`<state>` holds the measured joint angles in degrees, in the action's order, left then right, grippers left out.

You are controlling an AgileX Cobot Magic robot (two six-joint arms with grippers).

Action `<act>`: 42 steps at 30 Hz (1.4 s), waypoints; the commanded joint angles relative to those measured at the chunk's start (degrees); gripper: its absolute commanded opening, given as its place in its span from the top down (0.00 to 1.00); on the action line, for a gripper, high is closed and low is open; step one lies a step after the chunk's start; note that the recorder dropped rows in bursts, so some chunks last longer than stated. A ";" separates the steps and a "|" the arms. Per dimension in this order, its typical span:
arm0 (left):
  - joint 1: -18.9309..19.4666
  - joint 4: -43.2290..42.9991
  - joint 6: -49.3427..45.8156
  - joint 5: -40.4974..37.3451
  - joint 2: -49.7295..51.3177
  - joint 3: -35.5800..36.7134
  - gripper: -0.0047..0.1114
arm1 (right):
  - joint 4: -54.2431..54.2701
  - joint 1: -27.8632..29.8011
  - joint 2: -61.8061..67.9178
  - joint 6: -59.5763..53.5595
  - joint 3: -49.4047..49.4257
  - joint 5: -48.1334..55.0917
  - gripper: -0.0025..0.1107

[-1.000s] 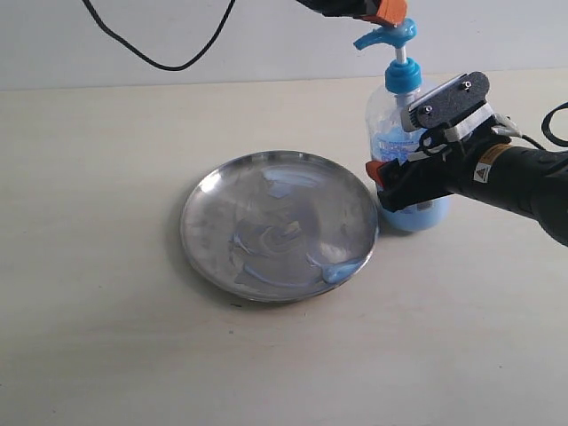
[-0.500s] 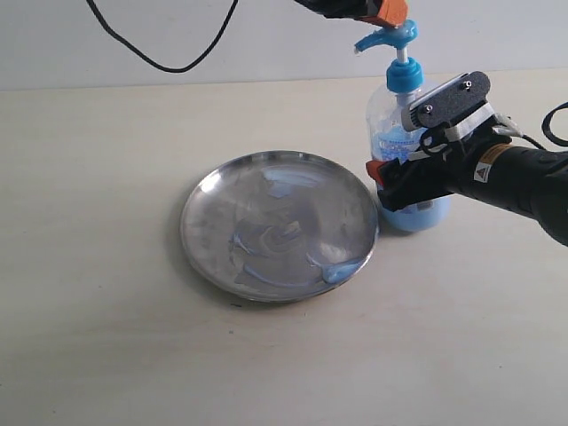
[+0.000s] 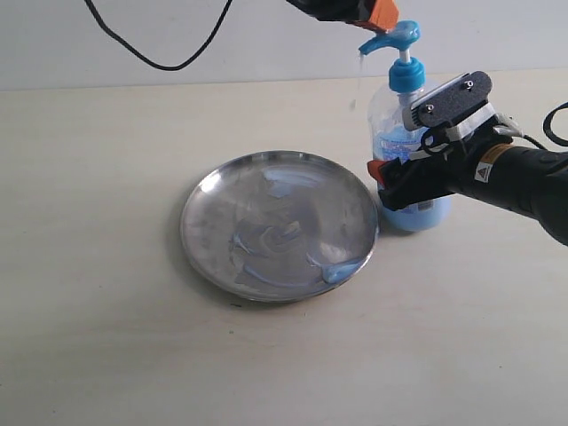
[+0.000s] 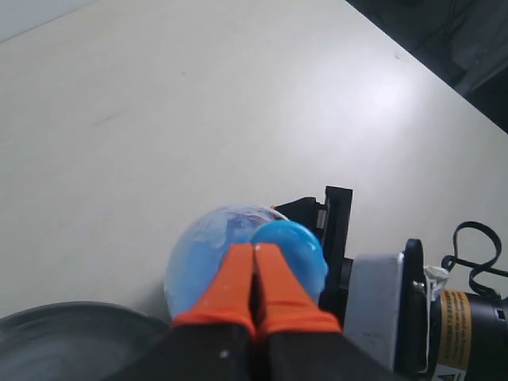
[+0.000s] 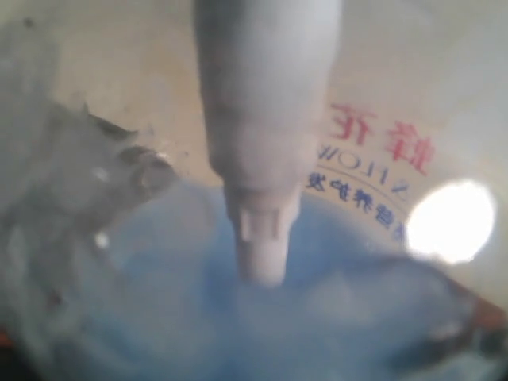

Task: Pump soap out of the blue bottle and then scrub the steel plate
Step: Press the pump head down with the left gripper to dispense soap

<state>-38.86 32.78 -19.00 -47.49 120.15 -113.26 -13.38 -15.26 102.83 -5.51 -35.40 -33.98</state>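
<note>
The blue bottle (image 3: 410,142) stands upright just right of the steel plate (image 3: 280,226), which carries pale blue soap smears and a blob (image 3: 341,270) near its front right rim. My right gripper (image 3: 395,185) clasps the bottle's lower body from the right. At the top edge, my left gripper (image 3: 382,14) has its orange tips pressed together, right at the blue pump head (image 3: 390,37). A thin thread of soap (image 3: 358,75) hangs from the nozzle. In the left wrist view the shut orange fingers (image 4: 238,274) lie over the pump head (image 4: 294,250). The right wrist view is filled by the bottle (image 5: 262,262).
A black cable (image 3: 160,53) loops over the far side of the beige table (image 3: 106,355). The right arm (image 3: 524,182) stretches in from the right edge. The plate's dark rim (image 4: 63,333) shows in the left wrist view.
My left gripper has moved slightly down, pressing on the pump head. A thin thread of soap now hangs from the nozzle. The right gripper and the plate have not moved.
</note>
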 commanded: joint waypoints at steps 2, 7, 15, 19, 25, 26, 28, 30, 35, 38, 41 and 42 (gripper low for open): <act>-1.06 -3.85 0.16 -8.73 4.26 1.94 0.96 | -0.76 -0.06 -0.80 -0.74 -0.98 -8.29 0.98; -1.30 -3.98 0.16 -8.61 4.26 1.94 0.96 | -0.76 -0.06 -0.80 -0.87 -0.98 -8.29 0.98; -1.68 -5.18 0.16 -8.87 4.31 1.94 0.96 | -0.76 -0.06 -0.80 -0.88 -0.98 -8.17 0.98; -2.30 -6.14 0.16 -9.10 4.53 1.94 0.96 | -0.76 -0.06 -0.80 -0.99 -0.98 -8.17 0.98; -2.40 -8.34 1.31 -9.10 4.53 1.94 0.96 | -0.76 -0.06 -0.80 -0.99 -0.98 -8.17 0.98; -2.40 -8.89 1.45 -9.10 4.53 1.94 0.96 | -0.76 -0.06 -0.80 -0.99 -0.98 -8.17 0.98; -2.40 -9.20 1.45 -9.10 4.53 1.94 0.96 | -0.76 -0.06 -0.80 -0.99 -0.98 -8.17 0.98; -2.40 -9.20 1.45 -9.10 4.53 1.94 0.96 | -0.76 -0.06 -0.80 -0.99 -0.98 -8.17 0.98; -2.40 -9.29 1.45 -9.87 5.93 1.94 0.96 | -0.76 -0.06 -0.80 -0.99 -0.98 -8.17 0.98; -2.40 -9.15 1.60 -9.99 6.79 1.94 0.96 | -0.76 -0.06 -0.80 -1.13 -0.98 -7.96 0.98; -2.40 -9.38 1.71 -9.55 6.80 1.94 0.96 | -0.76 -0.06 -0.80 -1.13 -0.98 -7.96 0.98; -2.40 -9.53 1.71 -9.55 6.80 1.94 0.96 | -0.76 -0.06 -0.80 -1.13 -0.98 -7.96 0.98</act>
<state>-40.15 28.95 -17.37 -46.82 121.61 -114.09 -12.80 -15.15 102.83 -5.51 -35.40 -33.98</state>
